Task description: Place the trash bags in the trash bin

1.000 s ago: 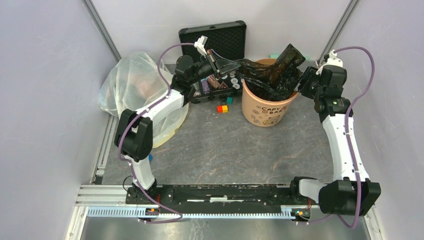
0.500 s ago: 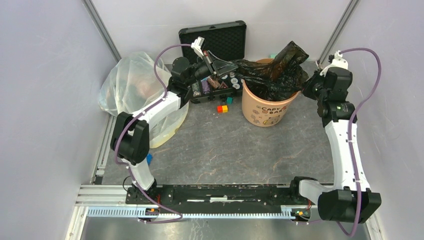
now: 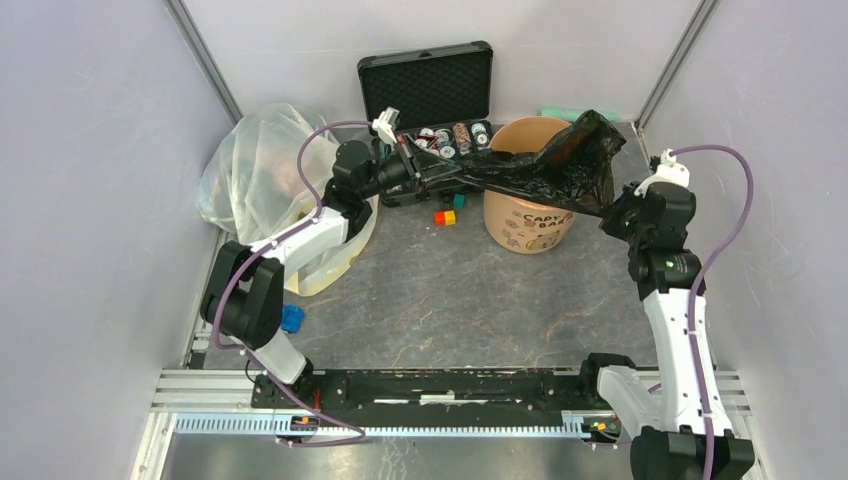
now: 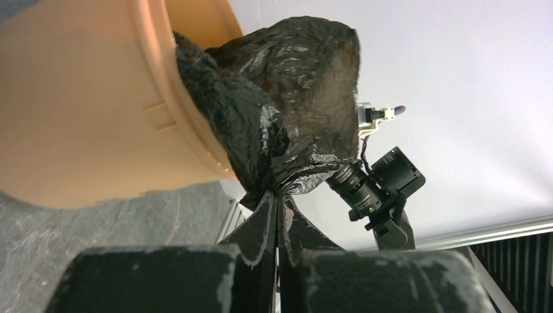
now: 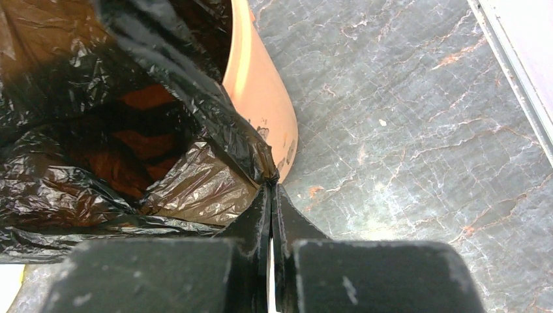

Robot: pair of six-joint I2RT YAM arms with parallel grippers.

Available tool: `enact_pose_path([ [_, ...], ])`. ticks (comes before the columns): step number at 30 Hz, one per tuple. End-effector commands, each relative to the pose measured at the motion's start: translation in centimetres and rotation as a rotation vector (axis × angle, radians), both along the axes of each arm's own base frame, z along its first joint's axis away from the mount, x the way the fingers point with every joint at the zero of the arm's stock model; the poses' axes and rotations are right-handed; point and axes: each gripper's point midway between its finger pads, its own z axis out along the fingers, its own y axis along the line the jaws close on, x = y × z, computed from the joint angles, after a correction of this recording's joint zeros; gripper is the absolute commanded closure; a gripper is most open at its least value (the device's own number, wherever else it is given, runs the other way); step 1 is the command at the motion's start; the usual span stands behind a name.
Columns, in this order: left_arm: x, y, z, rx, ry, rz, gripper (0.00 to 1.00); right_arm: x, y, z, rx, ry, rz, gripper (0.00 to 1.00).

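Left wrist view: left fingers (image 4: 259, 225) shut tight, tips pinching a gathered corner of the trash bag (image 4: 293, 98). Bag fans up from the pinch, glossy black, crinkled, and lies against the outer wall and rim of the trash bin (image 4: 85, 117). Right arm is visible past the bag on the far side.

Right wrist view: right fingers (image 5: 287, 222) also closed, no gap between them, nipping the bag's edge just beside the bin wall. Film spreads away to the left of the pinch, and orange shows through it in places. Grey marbled counter (image 5: 404, 130) lies to the right.

Top external view: bag is pulled taut between the two grips, spanning the bin's open top from left rim to right. Its bulk sits over the far right rim and hangs outside it; it is over the bin, not down inside. Bin stands upright on the counter, lettering facing the arms.

Open black foam-lined case (image 3: 428, 85) stands behind the left arm, chips in its lower half. Small coloured cubes (image 3: 445, 215) lie just left of the bin. Big clear bag (image 3: 265, 165) slumps at the far left wall, well apart from the bin.
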Motion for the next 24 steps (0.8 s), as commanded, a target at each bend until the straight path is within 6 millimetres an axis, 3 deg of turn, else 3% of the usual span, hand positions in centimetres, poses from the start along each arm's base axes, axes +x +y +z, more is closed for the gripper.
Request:
enact_pose_path([
  [1, -1.4, 0.8, -1.0, 0.055, -0.057, 0.001, 0.98, -0.2, -0.9, -0.1, -0.017, -0.045, -0.049, 1.00],
  [9, 0.8, 0.6, -6.2, 0.161, -0.012, 0.052, 0.98, 0.4, -1.7, -3.0, -0.007, -0.029, -0.106, 1.00],
  [20, 6.6, -1.2, -8.2, 0.217, -0.017, 0.100, 0.98, 2.9, -3.8, -1.5, -0.078, -0.112, -0.184, 0.88],
  [24, 8.3, -2.0, -8.7, 0.215, -0.012, 0.103, 0.98, 3.9, -4.4, -2.2, -0.098, -0.089, -0.202, 0.81],
])
